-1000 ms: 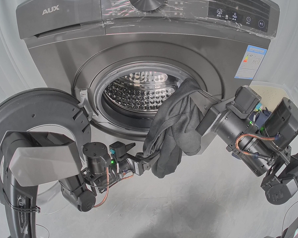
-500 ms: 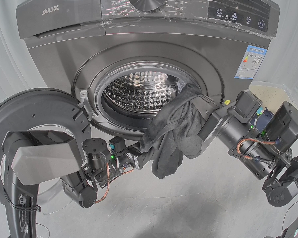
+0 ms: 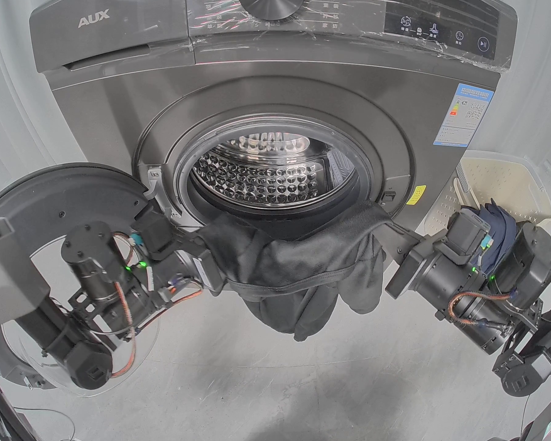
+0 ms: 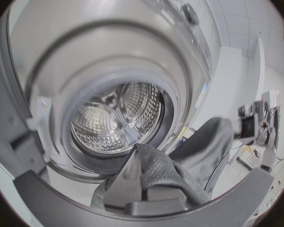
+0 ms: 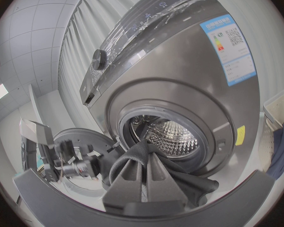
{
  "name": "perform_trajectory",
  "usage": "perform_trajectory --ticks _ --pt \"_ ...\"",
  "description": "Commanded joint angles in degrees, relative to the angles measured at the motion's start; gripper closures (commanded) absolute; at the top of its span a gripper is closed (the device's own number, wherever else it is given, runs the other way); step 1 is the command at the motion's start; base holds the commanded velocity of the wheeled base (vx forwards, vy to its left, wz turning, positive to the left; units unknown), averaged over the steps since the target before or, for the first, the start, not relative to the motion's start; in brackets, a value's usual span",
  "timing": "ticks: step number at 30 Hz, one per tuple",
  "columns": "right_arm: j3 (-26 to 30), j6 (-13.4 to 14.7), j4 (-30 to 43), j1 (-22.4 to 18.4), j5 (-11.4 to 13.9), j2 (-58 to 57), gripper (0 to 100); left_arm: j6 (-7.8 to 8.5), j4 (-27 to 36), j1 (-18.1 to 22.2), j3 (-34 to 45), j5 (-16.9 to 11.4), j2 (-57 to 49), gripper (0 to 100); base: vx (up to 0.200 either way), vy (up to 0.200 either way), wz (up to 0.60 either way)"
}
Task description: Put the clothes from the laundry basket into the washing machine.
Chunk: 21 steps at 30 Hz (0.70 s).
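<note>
**Dark grey garment stretched between both tools at the drum mouth**

The soft dark grey knit garment (image 3: 288, 258) hangs spread just before the lower rim of the grey front-loading washing machine (image 3: 275, 93), its loose middle sagging below. It looks light, limp and apt to snag, so bunched edges are the best hold. The left tool (image 4: 141, 171) and right tool (image 5: 145, 171) are each pinched closed on an end of it. The wrist views make those pinches plain, while the head view gives the sag and the cream perforated plastic laundry basket (image 3: 514, 179), holding a navy cloth (image 3: 502, 228), on the right.
</note>
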Motion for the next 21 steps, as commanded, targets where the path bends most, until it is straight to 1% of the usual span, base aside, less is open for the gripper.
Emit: perform_trajectory --ticks 1,3,6,8,9,10,17,21 --pt "4.6 0.7 -1.2 -1.0 -0.4 0.4 100 -0.34 0.1 2.4 4.5 -0.2 -11.4 100 0.000 0.000 0.00" --pt "4.4 0.4 -1.3 -1.5 -0.7 0.5 100 -0.25 0.1 2.5 4.4 0.0 -12.3 100 0.000 0.000 0.00" --pt "1.9 0.5 -1.3 -4.2 -0.7 0.9 100 -0.16 0.2 4.4 4.9 -0.4 -13.4 100 0.000 0.000 0.00" --pt "1.1 0.6 -1.3 -4.8 -0.7 1.0 100 -0.16 0.1 5.0 5.0 -0.4 -13.4 100 0.000 0.000 0.00" --pt "-0.3 0.5 -1.3 -6.2 -0.5 1.0 100 -0.16 0.1 6.1 4.9 -0.4 -13.5 100 0.000 0.000 0.00" --pt "-1.0 0.5 -1.3 -6.8 -0.5 1.0 100 -0.16 0.1 6.3 4.9 -0.5 -13.5 100 0.000 0.000 0.00" --pt "-4.1 0.6 -1.3 -7.0 -0.8 0.8 100 0.10 0.1 6.3 5.4 -0.4 -13.3 100 0.000 0.000 0.00" --pt "-6.6 0.5 -1.3 -7.0 -3.2 0.7 100 0.28 0.1 6.3 5.5 -0.4 -12.5 100 0.000 0.000 0.00"
